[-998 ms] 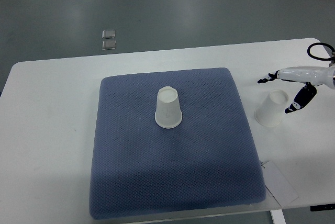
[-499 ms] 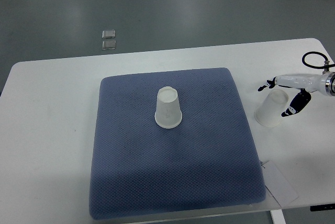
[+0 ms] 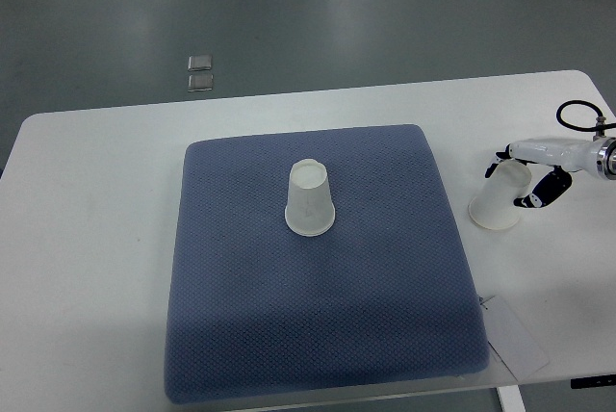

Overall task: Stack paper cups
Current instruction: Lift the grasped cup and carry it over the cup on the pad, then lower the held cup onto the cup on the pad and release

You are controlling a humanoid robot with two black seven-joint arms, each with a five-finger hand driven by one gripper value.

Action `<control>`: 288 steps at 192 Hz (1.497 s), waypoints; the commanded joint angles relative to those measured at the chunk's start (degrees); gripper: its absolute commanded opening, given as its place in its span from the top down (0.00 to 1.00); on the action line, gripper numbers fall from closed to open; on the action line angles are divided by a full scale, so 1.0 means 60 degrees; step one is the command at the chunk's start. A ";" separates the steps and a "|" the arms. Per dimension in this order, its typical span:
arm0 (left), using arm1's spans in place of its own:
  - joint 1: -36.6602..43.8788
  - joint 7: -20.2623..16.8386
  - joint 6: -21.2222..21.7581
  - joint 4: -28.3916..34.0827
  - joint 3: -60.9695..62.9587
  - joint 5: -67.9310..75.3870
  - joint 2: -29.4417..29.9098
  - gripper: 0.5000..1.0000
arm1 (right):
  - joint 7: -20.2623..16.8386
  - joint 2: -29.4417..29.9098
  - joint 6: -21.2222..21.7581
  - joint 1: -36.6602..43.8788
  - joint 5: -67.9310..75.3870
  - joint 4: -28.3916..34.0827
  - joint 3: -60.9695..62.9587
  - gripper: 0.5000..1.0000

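Observation:
One white paper cup [image 3: 310, 200] stands upside down near the middle of the blue-grey mat [image 3: 318, 335]. A second white paper cup [image 3: 496, 208] stands upside down on the white table [image 3: 96, 239], just off the mat's right edge. My right hand [image 3: 515, 181] reaches in from the right edge and closes round the top of this second cup. Its dark-tipped fingers [image 3: 495, 166] touch the cup's far side, and the thumb presses its right side. The cup still rests on the table. My left arm does not show.
A white paper slip [image 3: 515, 335] lies at the mat's front right corner, near the table edge. A black cable [image 3: 576, 108] loops at my right wrist. Two small square plates [image 3: 200, 73] lie on the floor beyond the table.
My right hand has moved left onto the right-hand cup, and its fingers have drawn in from a wide spread until they touch the cup. Neither cup has moved.

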 commanded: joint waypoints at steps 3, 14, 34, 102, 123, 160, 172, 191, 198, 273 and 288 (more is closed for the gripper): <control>0.0000 0.0000 0.0000 0.0000 0.0000 0.0000 0.0000 0.00 | 0.0013 -0.0042 -0.0006 0.0105 0.0073 0.0012 0.0095 0.77; 0.0000 0.0000 0.0000 0.0000 0.0000 0.0000 0.0000 0.00 | 0.0028 -0.0100 -0.0006 0.0295 0.0117 0.0026 0.0110 0.78; 0.0000 0.0000 0.0000 0.0000 0.0000 0.0000 0.0000 0.00 | 0.0043 -0.0174 0.0038 0.0705 0.0220 0.0144 0.0183 0.82; 0.0000 0.0000 0.0000 0.0000 0.0000 0.0000 0.0000 0.00 | 0.0072 -0.0525 0.0434 0.2639 0.1772 0.1916 0.0213 0.83; 0.0000 0.0000 0.0000 0.0000 0.0000 0.0000 0.0000 0.00 | 0.0086 -0.0496 0.0654 0.3122 0.2285 0.2605 0.0242 0.82; 0.0000 0.0000 0.0000 0.0000 0.0000 0.0000 0.0000 0.00 | 0.0086 0.0367 0.1034 0.3767 0.2534 0.2927 0.0315 0.82; 0.0000 0.0000 0.0000 0.0000 0.0000 0.0000 0.0000 0.00 | 0.0072 0.0720 0.1108 0.3884 0.2534 0.2912 0.0315 0.82; 0.0000 0.0000 0.0000 0.0000 0.0000 0.0000 0.0000 0.00 | 0.0043 0.1174 0.1181 0.4119 0.2534 0.2824 0.0257 0.81; 0.0000 0.0000 0.0000 0.0000 0.0000 0.0000 0.0000 0.00 | 0.0028 0.1437 0.1210 0.4221 0.2534 0.2722 0.0169 0.81; 0.0000 0.0000 0.0000 0.0000 0.0000 0.0000 0.0000 0.00 | 0.0013 0.2433 0.1547 0.4353 0.2095 0.2458 -0.0578 0.79; 0.0000 0.0000 0.0000 0.0000 0.0000 0.0000 0.0000 0.00 | 0.0013 0.2595 0.1547 0.4353 0.1963 0.2341 -0.0637 0.79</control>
